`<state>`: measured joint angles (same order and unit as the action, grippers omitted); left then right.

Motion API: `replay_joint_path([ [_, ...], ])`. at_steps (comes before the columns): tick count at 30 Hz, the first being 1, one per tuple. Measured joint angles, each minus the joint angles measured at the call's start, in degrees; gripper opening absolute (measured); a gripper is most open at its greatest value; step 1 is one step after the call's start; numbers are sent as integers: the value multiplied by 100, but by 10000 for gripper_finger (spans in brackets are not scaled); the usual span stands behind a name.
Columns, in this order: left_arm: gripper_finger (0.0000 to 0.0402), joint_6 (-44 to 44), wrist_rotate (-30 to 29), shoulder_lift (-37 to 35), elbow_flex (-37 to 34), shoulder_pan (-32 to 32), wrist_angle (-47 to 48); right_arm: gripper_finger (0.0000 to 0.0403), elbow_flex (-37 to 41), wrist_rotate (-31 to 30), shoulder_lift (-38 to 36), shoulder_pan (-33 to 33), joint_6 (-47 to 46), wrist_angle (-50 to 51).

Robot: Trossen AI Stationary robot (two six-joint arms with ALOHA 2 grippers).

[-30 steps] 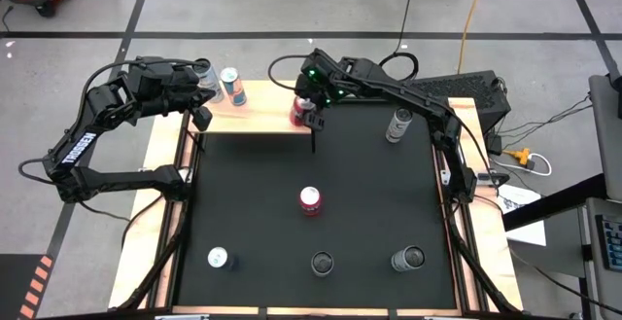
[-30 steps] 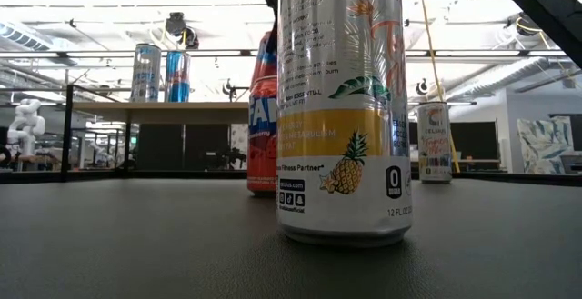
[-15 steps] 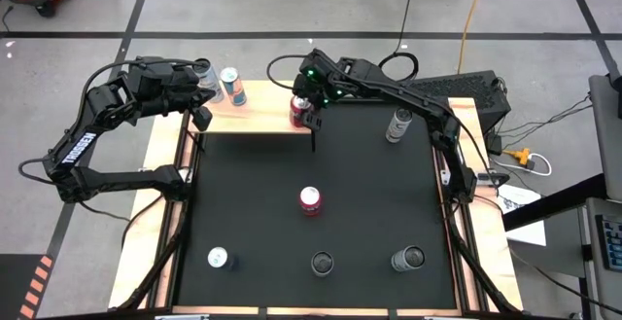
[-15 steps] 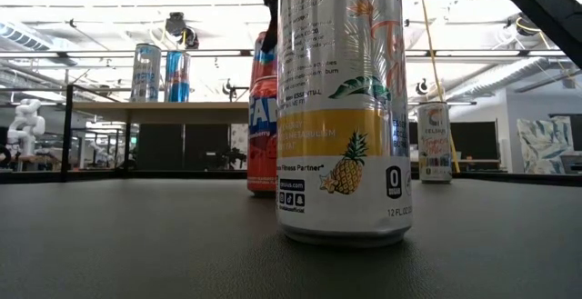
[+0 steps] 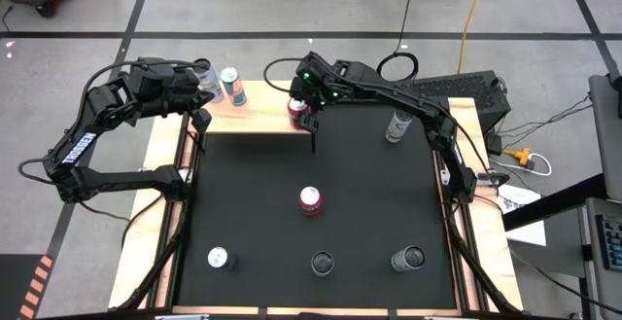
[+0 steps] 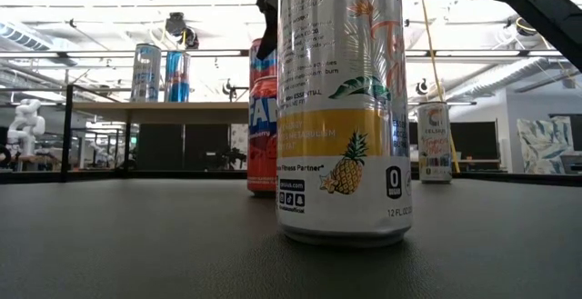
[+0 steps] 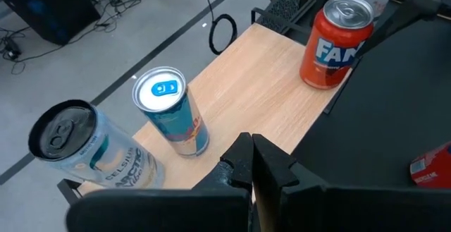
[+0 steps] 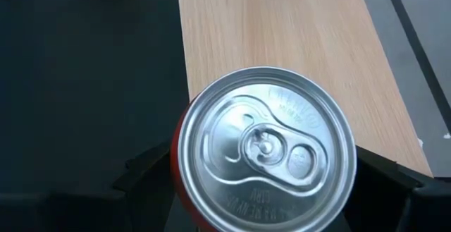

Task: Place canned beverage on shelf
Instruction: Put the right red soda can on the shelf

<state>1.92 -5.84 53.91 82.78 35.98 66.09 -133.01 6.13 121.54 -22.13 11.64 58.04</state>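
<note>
Leftward goes the right gripper (image 5: 300, 112) since a second ago, carrying the orange can (image 5: 297, 109) a touch farther along the shelf (image 5: 262, 116); everything else sits just as it did.

Starting at the left: the left gripper (image 5: 201, 118) hangs by the shelf's left end, fingers pressed together with nothing between them. Just beyond it stand two cans on the board, a silver Celsius can (image 7: 77, 149) and, right beside that, a blue can (image 7: 171, 116) with a blue tab, both upright and a little apart.

Moving right, the right gripper has its fingers spread wide around the orange can, one dark finger on each side of it in its wrist camera, the silver lid (image 8: 266, 147) filling the gap. The can is upright at the right end of the shelf, at its near edge next to the black mat (image 5: 360, 213). Whether its base rests on the wood or hangs just above, the cameras cannot settle.

On the mat, well below that gripper, stands a red-topped can (image 5: 310, 199). Farther right of the gripper, a pale can (image 5: 398, 124) stands near the mat's far edge. Along the near edge wait three more: a white-topped can (image 5: 218, 258), a dark-topped can (image 5: 322, 263) and a grey-topped can (image 5: 407, 259).
</note>
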Motion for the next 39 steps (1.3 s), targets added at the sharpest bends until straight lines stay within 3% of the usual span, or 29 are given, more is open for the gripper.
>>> replay_joint_path([
  [13,1,14,1,4,0,-1,49,358,0,-38,-11,-28,216,-214],
  [24,1,32,0,11,0,0,45,359,-199,-20,-504,-55,243,27],
  [33,1,8,-3,11,0,-1,45,359,-199,-36,-719,13,-341,498],
  [39,1,38,-10,11,0,1,45,330,-199,-631,-717,118,-391,1210],
])
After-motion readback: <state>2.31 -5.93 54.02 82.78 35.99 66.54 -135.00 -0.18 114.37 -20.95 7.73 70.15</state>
